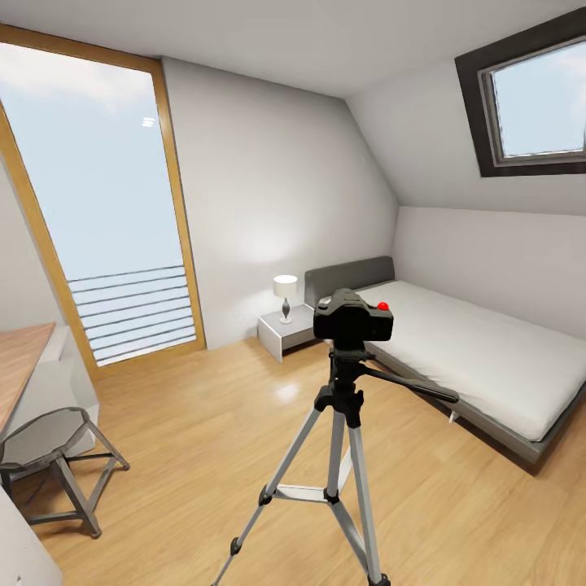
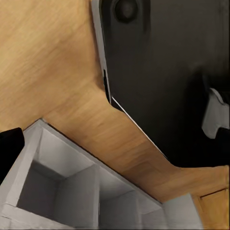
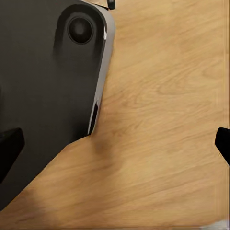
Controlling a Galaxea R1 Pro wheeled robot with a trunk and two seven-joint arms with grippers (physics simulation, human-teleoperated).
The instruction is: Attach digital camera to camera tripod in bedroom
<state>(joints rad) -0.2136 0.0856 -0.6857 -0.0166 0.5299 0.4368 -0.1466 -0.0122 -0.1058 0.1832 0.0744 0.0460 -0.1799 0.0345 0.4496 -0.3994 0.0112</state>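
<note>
We find the digital camera [image 1: 353, 316] seated on the head of the camera tripod [image 1: 339, 456], standing on the wood floor [image 1: 203, 423] of the bedroom, just in front of the bed [image 1: 472, 350]. Open floor lies between tripod, stool [image 1: 53, 464] and window [image 1: 98, 203]. In the left wrist view we note grey open shelf compartments [image 2: 72, 187], contents not discernible. Only dark fingertip edges [image 3: 223, 141] show at the right wrist; for either claw we cannot tell whether it is released or clenched.

Pale grey walls [image 1: 268, 187] meet a sloped ceiling with a dark-framed skylight [image 1: 533, 102]; a tall wood-framed window [image 1: 98, 203], grey bed [image 1: 480, 350], lit bedside lamp [image 1: 285, 295] and metal stool [image 1: 53, 464] stand on light wood floor [image 1: 203, 439].
</note>
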